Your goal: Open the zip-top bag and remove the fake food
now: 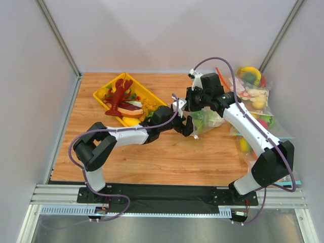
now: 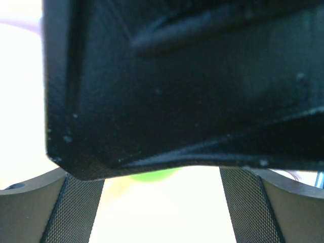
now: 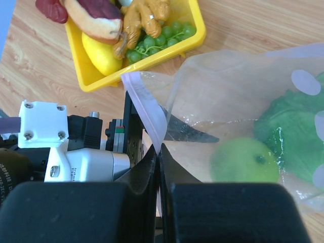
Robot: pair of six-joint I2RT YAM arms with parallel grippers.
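Zip-top bag [image 3: 238, 86] sits mid-table, its mouth parted. Right gripper [image 3: 159, 152] is pinched onto its pale strip [image 3: 147, 109]; left gripper [image 2: 161, 202] has its fingers apart at the mouth. Green fruit [image 3: 243, 159] and lettuce [image 3: 291, 126] are not yet out. Farther off, the lobster [image 1: 119, 96] lies in the yellow tray [image 1: 101, 94].

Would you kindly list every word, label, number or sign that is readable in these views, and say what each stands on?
No text can be read in any view.
The zip-top bag and the yellow tray show no print.
The pile of bags at the table's right edge is too small in the top view to tell.
The left wrist view shows only dark, blurred plastic without markings.
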